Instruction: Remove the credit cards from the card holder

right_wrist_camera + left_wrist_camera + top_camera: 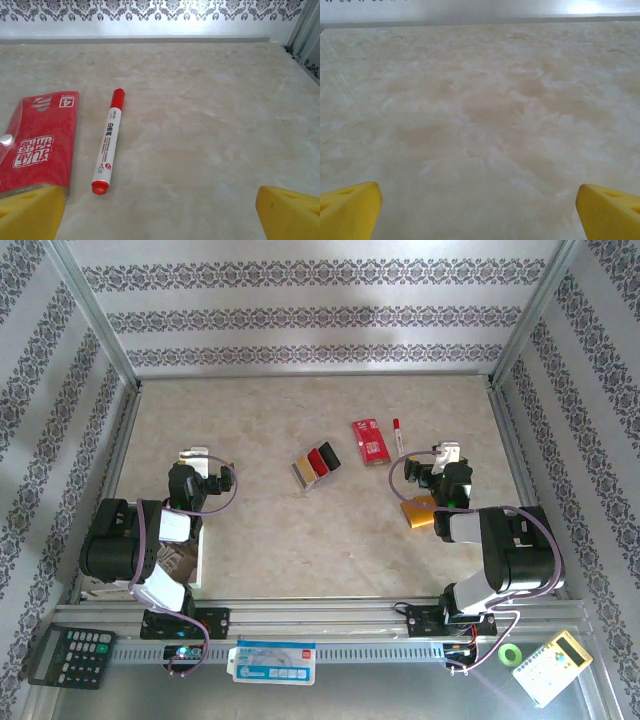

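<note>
Three credit cards lie side by side in the clear card holder mid-table: a tan card (303, 473), a black card (315, 466) and a red card (326, 457). An orange object lies flat at the right, partly hidden under my right arm and well apart from the cards. My left gripper (195, 458) (480, 215) is open over bare table at the left, its yellow fingertips (350, 210) wide apart. My right gripper (447, 453) (160, 215) is open too, just beyond the orange object, with nothing between its fingertips (287, 212).
A red packet with white print (370, 440) (37, 140) and a red-capped marker (397, 435) (107, 142) lie just left of the right gripper. Metal frame posts and patterned walls bound the table. A black calculator (68, 653), a green tape roll (511, 653) and a pale calculator (552, 667) sit by the front rail.
</note>
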Robot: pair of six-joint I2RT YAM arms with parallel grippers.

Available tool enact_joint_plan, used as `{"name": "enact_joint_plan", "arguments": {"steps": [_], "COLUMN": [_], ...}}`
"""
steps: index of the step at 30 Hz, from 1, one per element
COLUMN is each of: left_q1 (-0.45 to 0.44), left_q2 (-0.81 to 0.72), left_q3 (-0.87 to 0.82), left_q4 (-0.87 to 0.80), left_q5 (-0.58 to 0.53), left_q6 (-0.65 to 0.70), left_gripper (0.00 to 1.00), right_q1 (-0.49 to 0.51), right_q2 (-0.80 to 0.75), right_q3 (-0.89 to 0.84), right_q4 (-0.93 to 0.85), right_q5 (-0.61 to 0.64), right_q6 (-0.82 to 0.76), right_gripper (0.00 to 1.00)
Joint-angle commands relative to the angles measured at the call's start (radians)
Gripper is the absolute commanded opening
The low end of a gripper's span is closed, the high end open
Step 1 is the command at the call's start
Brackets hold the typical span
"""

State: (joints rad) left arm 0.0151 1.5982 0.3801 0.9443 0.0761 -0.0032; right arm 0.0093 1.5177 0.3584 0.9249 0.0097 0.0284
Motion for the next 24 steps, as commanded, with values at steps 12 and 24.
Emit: {"name": "enact_joint_plan", "arguments": {"steps": [12,24], "left_q1": [0.004,0.004], "left_q2": [-0.005,-0.006], "left_q3": [0.014,0.014], "left_q4": [-0.010,-0.010], "left_q5": [-0.009,-0.013], "left_q6": [0.003,0.003], "left_gripper": [1.00,1.00], "right_q1": [-0.002,-0.002], "right_q2": [0.012,0.013], "right_q3": [0.019,0.022], "right_q4": [0.019,0.015], "right_q5": [-0.007,-0.007], "right_q6": [0.005,0.003], "right_gripper": [0.98,0.98]}}
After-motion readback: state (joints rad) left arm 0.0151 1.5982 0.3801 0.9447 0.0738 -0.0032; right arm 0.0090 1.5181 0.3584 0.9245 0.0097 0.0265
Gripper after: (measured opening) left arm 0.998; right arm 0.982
